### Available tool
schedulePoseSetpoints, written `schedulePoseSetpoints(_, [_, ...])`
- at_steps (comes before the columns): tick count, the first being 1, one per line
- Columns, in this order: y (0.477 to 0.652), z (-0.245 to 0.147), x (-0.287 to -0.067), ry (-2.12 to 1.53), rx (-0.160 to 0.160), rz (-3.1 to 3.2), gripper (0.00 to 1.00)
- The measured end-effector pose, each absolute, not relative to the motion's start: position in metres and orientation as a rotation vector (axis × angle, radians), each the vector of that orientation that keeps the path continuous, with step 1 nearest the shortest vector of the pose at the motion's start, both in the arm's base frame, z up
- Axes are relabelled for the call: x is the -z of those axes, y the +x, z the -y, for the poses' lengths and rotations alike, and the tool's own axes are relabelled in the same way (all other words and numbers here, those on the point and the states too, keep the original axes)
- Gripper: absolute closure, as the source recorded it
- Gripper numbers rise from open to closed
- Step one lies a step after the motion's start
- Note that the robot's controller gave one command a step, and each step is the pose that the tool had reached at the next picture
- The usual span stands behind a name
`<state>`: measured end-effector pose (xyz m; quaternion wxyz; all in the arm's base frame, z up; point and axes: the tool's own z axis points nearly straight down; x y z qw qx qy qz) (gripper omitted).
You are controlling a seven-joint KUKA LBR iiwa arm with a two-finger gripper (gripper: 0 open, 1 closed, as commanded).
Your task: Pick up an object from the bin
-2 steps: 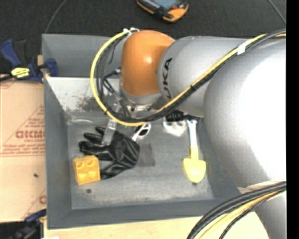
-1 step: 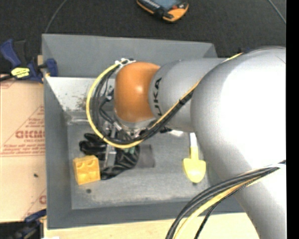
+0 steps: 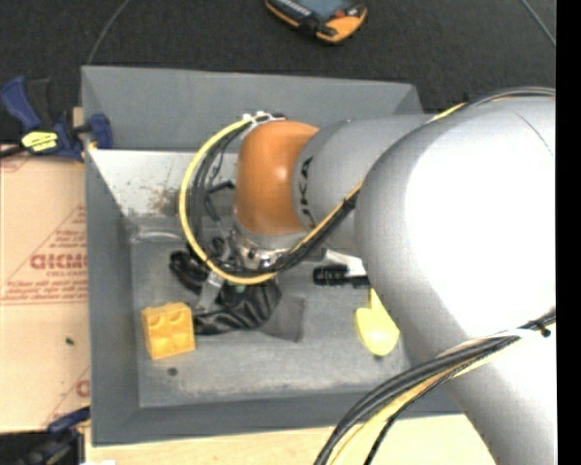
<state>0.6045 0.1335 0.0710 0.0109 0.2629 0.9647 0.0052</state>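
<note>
The grey arm (image 3: 416, 221) is reaching into the middle of the grey metal bin (image 3: 111, 260), and it is hiding its gripper (image 3: 223, 287), so I cannot tell its opening or hold. The gripper is hanging over a black-and-white striped soft thing (image 3: 240, 310) at centre, just right of a yellow plastic toy brick (image 3: 168, 330).
</note>
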Motion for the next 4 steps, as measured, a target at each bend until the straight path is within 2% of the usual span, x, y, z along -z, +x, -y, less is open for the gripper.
schedulePoseSetpoints(1, [0.6042, -0.1482, -0.0738, 0.194, -0.009, -3.125, 1.00])
schedulePoseSetpoints(4, [0.6048, -0.1480, -0.0780, 0.196, -0.011, -3.122, 1.00])
